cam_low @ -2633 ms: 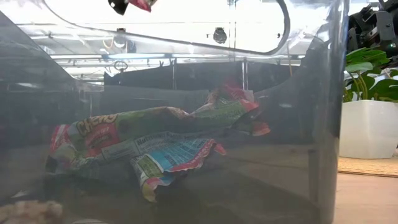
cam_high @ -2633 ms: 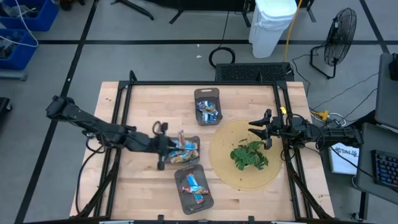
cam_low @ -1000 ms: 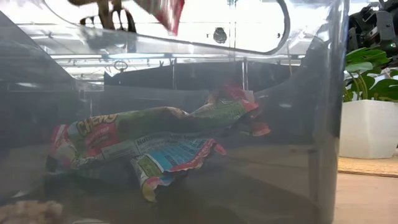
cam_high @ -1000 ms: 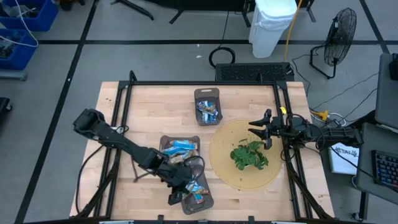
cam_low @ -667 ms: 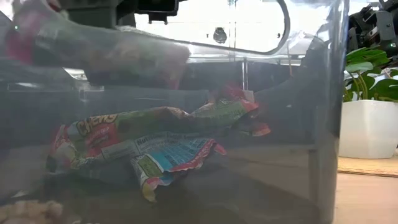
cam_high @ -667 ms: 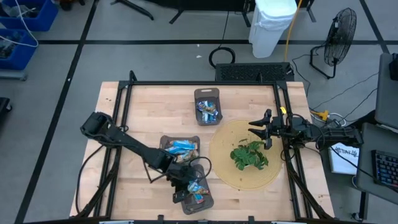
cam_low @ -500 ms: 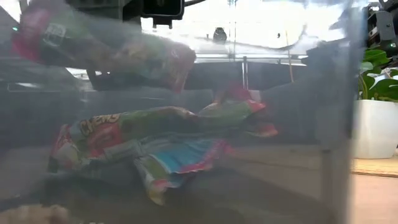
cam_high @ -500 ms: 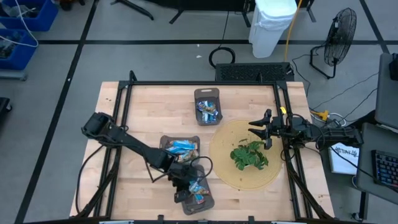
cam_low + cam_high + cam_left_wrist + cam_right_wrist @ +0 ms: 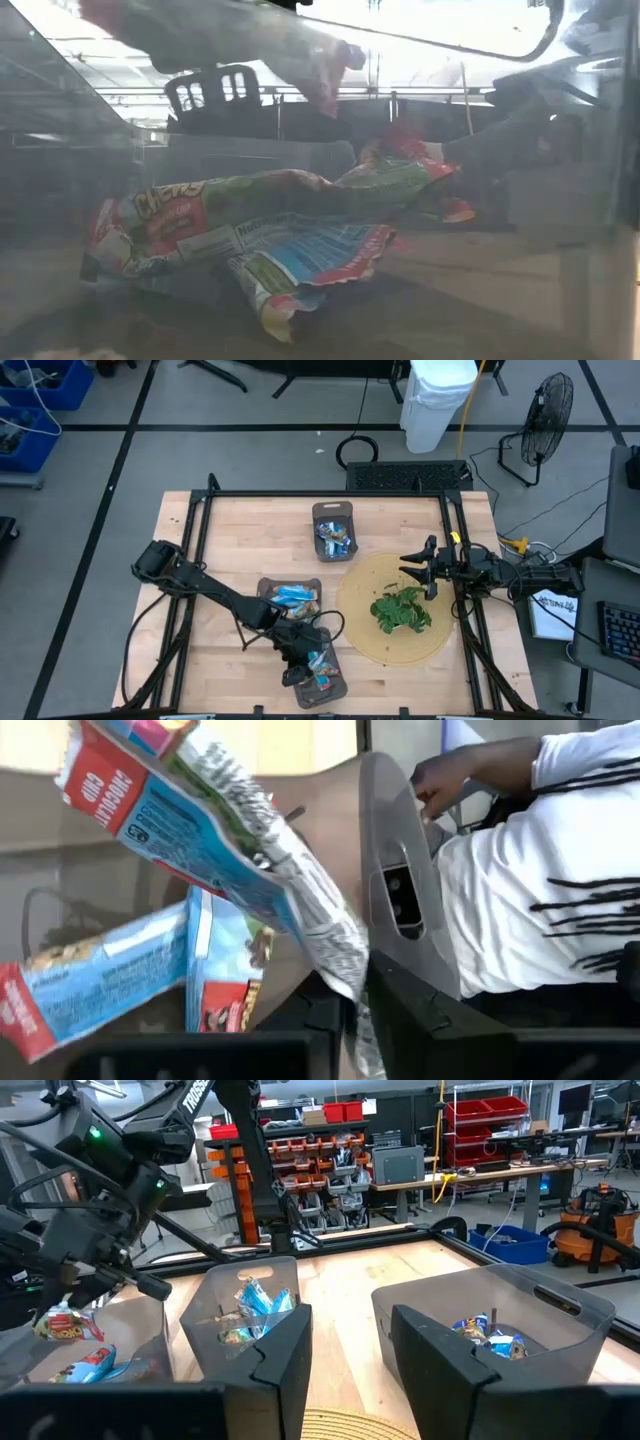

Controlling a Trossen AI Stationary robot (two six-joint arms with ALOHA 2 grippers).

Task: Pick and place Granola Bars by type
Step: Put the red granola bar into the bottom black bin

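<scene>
blue-wrapped bar point(image 9: 215, 850) pinched in the left claw point(image 9: 305, 665), right over the near tray point(image 9: 297, 682). right claw point(image 9: 420, 568) hangs released above the plant point(image 9: 402, 610).

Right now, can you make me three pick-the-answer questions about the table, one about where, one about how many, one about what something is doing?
1. Where are the left arm's fingers?
A. over the near grey plastic tray
B. beside the green leafy plant
C. off the table

2. How many grey trays are on the wooden table?
A. one
B. three
C. five

3. The blue-and-white shiny wrapped bar is:
A. still between the left fingers
B. lying on the floor
C. in the plant

A, the high view shows them there. B, three trays show. A, the wrist view shows it pinched.
</scene>
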